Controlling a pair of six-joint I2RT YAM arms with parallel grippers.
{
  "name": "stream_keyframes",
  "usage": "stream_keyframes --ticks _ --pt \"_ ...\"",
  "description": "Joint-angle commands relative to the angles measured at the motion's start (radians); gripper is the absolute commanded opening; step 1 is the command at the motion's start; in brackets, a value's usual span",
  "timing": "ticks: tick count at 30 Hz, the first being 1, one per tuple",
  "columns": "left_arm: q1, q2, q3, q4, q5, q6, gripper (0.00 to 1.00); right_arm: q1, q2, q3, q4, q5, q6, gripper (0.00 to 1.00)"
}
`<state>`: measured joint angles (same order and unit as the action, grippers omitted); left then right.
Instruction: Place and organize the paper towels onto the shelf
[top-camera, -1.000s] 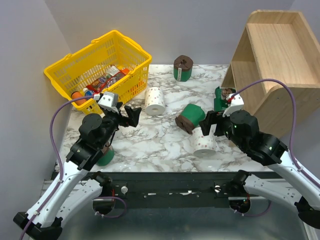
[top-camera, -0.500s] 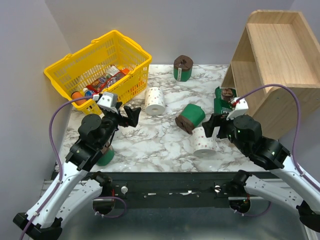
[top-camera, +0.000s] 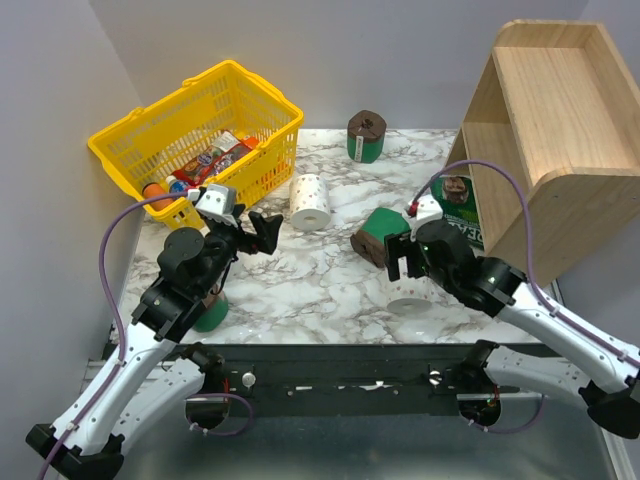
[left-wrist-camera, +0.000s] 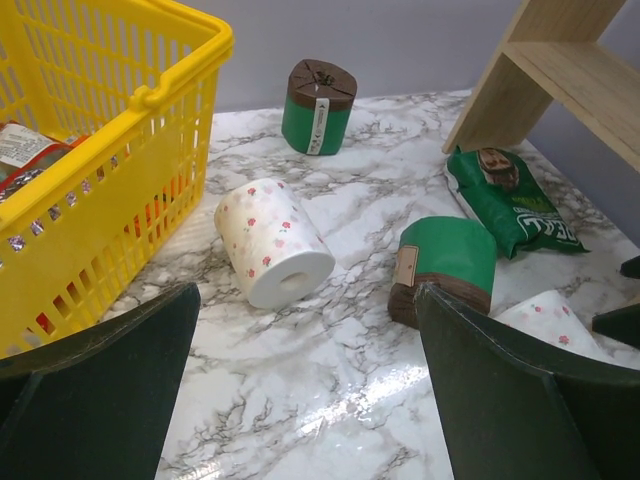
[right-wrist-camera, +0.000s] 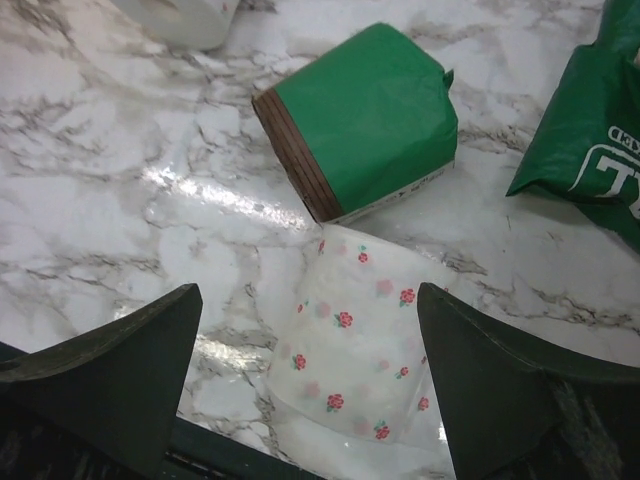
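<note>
The right tool (right-wrist-camera: 307, 292) hangs spread over the nearest white roll (right-wrist-camera: 350, 340), which lies on the bench (top-camera: 300, 285) left of the shelf (top-camera: 560, 120). Grasping is the step in hand; next it must drop and close across the roll. The left tool (top-camera: 262, 232), also spread, waits farther left.

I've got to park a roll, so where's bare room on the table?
Bare marble lies near-centre, bordered by the left gripper, the white roll by the basket and the lying green roll. Crowded around the right gripper: the near white roll, that green roll and the green packet sit close.
</note>
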<state>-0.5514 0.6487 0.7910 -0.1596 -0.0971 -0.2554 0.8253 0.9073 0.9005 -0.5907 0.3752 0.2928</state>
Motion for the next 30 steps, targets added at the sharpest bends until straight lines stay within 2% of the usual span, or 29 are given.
stream_keyframes --ticks 1,3,5,9,12,16,21,25,30 --pt "-0.01 -0.018 0.001 0.015 -0.026 0.004 0.99 0.061 0.053 0.003 -0.063 0.08 -0.079 0.96" --pt "-0.012 -0.021 -0.001 0.017 -0.024 0.002 0.99 0.138 0.054 -0.017 -0.038 0.169 -0.147 0.96" --pt "-0.012 -0.023 0.001 0.017 -0.02 0.004 0.99 0.179 0.045 -0.063 -0.003 0.185 -0.21 0.94" --pt "-0.013 -0.026 0.001 0.019 -0.015 0.002 0.99 0.306 0.004 -0.184 0.15 0.229 -0.478 0.92" --pt "-0.018 -0.027 -0.003 0.015 -0.029 0.002 0.99 0.32 -0.005 -0.25 0.178 0.139 -0.637 0.92" --pt "-0.024 -0.029 -0.001 0.017 -0.035 0.007 0.99 0.328 0.018 -0.285 0.17 0.2 -0.734 0.93" --pt "-0.033 -0.029 -0.003 0.015 -0.033 0.007 0.99 0.336 -0.057 -0.396 0.202 0.154 -0.892 0.93" --pt "-0.036 -0.034 -0.003 0.015 -0.042 0.008 0.99 0.341 -0.163 -0.445 0.216 0.13 -0.919 0.93" --pt "-0.035 -0.026 -0.003 0.015 -0.041 0.011 0.99 0.347 -0.202 -0.465 0.192 0.106 -0.962 0.94"
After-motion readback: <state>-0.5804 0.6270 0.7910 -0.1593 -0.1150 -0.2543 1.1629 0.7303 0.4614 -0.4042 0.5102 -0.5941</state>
